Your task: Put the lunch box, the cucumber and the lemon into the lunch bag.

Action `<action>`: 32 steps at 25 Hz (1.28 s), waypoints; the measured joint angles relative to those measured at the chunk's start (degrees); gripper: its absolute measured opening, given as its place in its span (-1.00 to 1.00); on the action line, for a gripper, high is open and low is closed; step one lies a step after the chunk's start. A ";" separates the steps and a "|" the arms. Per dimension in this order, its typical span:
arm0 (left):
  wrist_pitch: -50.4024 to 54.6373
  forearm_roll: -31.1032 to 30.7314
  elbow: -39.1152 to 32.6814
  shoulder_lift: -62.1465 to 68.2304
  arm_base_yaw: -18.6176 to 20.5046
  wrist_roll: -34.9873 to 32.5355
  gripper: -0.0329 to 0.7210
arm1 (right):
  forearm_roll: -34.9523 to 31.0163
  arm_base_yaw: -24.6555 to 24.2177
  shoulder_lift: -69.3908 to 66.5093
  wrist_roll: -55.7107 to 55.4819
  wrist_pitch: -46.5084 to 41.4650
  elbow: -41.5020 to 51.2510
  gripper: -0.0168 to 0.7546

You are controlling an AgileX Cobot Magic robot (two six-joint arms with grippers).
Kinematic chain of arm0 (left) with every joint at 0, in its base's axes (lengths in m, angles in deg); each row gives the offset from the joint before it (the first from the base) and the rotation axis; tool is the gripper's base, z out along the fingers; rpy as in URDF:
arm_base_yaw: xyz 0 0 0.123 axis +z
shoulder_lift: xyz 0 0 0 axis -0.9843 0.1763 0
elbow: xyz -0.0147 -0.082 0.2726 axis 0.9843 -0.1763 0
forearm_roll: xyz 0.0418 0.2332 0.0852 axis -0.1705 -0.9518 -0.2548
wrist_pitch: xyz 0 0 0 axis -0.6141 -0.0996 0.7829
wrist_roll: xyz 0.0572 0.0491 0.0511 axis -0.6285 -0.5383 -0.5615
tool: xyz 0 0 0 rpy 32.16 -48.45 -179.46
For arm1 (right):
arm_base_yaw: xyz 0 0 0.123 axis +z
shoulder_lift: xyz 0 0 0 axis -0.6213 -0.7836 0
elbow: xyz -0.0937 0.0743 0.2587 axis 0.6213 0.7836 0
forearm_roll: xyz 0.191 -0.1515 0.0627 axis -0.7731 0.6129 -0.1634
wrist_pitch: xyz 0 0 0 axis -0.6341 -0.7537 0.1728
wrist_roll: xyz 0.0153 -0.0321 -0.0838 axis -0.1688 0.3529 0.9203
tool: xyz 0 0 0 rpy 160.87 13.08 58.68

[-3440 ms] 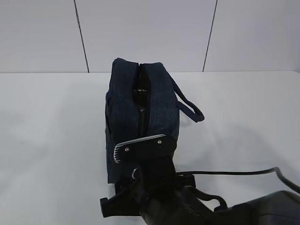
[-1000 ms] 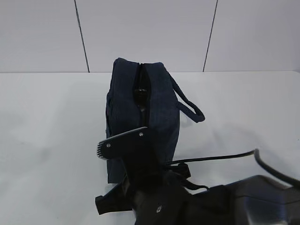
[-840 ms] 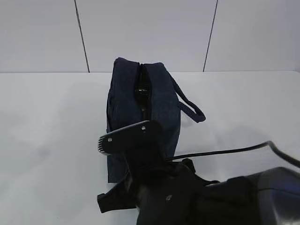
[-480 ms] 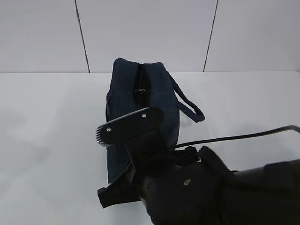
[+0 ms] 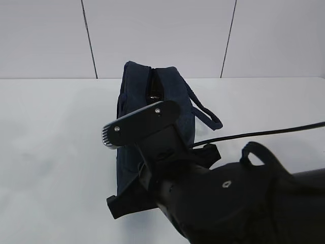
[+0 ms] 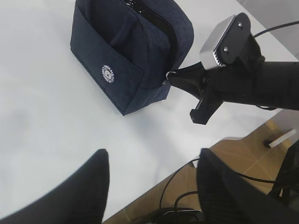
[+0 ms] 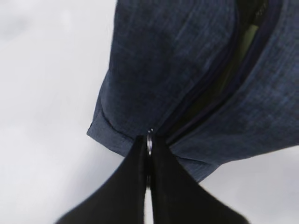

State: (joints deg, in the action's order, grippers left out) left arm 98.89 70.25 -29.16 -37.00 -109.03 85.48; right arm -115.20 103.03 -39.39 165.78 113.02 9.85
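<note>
The dark navy lunch bag (image 5: 172,99) stands on the white table, its top zipper partly open. In the right wrist view my right gripper (image 7: 149,145) is shut on the silver ring pull (image 7: 149,139) at the bag's (image 7: 187,70) near end. A pale green strip (image 7: 244,41) shows inside the slit; I cannot tell what it is. The lunch box, cucumber and lemon are otherwise hidden. My left gripper (image 6: 153,154) hangs open and empty over the table edge, well apart from the bag (image 6: 126,51). From there the right gripper (image 6: 174,78) is seen at the ring pull (image 6: 168,74).
The bag's strap handle (image 5: 205,114) loops out to the right. The right arm (image 5: 228,203) and its black cable (image 5: 264,133) fill the near right of the table. In the left wrist view the table edge (image 6: 154,191) drops to a brown floor with cables (image 6: 180,205).
The right arm has risen and pushed forward toward the bag, its wrist now covering more of the bag's near end, and has shut on the ring pull. The left gripper has stayed open.
</note>
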 joint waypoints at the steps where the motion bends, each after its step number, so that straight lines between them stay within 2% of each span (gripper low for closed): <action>1: 0.00 0.00 0.00 0.00 0.00 0.00 0.23 | 0.00 0.00 0.38 0.60 0.00 0.00 -0.94; 11: -0.04 0.21 0.00 0.00 0.00 0.00 0.23 | -0.18 0.00 4.47 4.92 -0.57 0.00 -0.94; 32: -0.42 0.42 0.00 0.00 0.00 0.00 0.23 | -0.18 0.00 10.28 14.88 -7.27 -0.38 -0.94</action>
State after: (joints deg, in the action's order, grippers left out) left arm 98.47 70.67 -29.16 -37.00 -109.03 85.48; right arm -115.38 103.03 -29.11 180.66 105.76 9.47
